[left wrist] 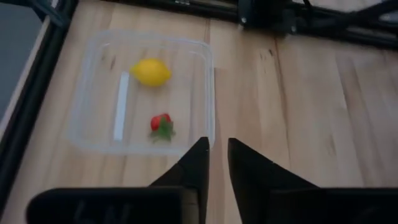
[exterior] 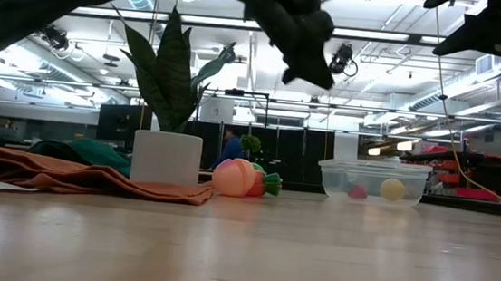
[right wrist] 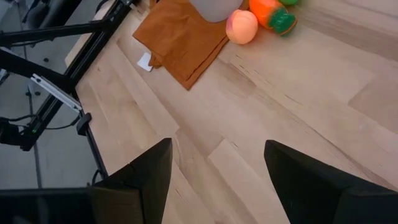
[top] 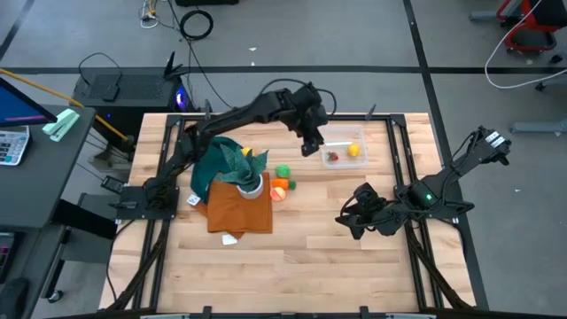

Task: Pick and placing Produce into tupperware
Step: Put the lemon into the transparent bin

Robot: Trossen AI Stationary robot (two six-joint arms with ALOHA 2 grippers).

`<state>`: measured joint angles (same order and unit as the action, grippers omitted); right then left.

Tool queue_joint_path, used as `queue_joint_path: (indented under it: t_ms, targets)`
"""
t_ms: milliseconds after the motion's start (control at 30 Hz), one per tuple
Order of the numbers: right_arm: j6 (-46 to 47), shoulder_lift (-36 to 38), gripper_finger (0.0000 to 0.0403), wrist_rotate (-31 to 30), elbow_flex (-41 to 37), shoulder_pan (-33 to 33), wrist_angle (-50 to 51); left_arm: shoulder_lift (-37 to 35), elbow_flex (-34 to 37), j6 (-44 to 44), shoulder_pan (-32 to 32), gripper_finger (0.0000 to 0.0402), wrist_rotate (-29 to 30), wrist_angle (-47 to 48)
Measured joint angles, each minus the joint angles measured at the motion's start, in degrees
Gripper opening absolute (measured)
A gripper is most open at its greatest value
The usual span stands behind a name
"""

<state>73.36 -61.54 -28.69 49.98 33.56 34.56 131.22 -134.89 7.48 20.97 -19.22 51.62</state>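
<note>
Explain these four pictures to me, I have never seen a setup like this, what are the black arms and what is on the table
These are two dark robot arms at a pale wooden table, each ending in a two-finger gripper. One picture looks straight down, one looks level across the tabletop, and two come from cameras on the arms' wrists.

The left gripper hangs above the edge of a small clear plastic rectangular container, fingers nearly together, holding nothing. Inside lie a yellow toy lemon and a small red toy strawberry.

The right gripper waits open and empty at the table's right side.

Outside the container sit a peach-coloured toy fruit, an orange toy with green leaves and a green toy, beside a white pot holding a spiky green plant on a rust-brown cloth.
</note>
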Motion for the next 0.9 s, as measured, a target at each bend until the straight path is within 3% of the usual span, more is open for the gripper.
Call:
queue_joint_path:
  t_ms: [233,600,767,900]
  targets:
    - [-0.42,0.0,0.0219,-0.83,0.0,0.0,0.13,-3.08,0.02,2.31,0.5,0.0051,2.46,13.81]
    - [-2.72,0.0,0.0219,-2.72,0.0,0.0,0.1,-4.14,0.09,4.88,1.35,0.0098,6.33,24.23]
    - [-4.47,0.02,0.0219,-3.82,0.0,0.0,0.13,-5.75,0.04,-1.11,7.66,0.0112,6.65,25.95]
    - [-6.04,0.02,0.0219,-5.51,0.0,0.0,0.14,-7.54,-0.11,-12.38,14.41,0.0121,6.31,27.16]
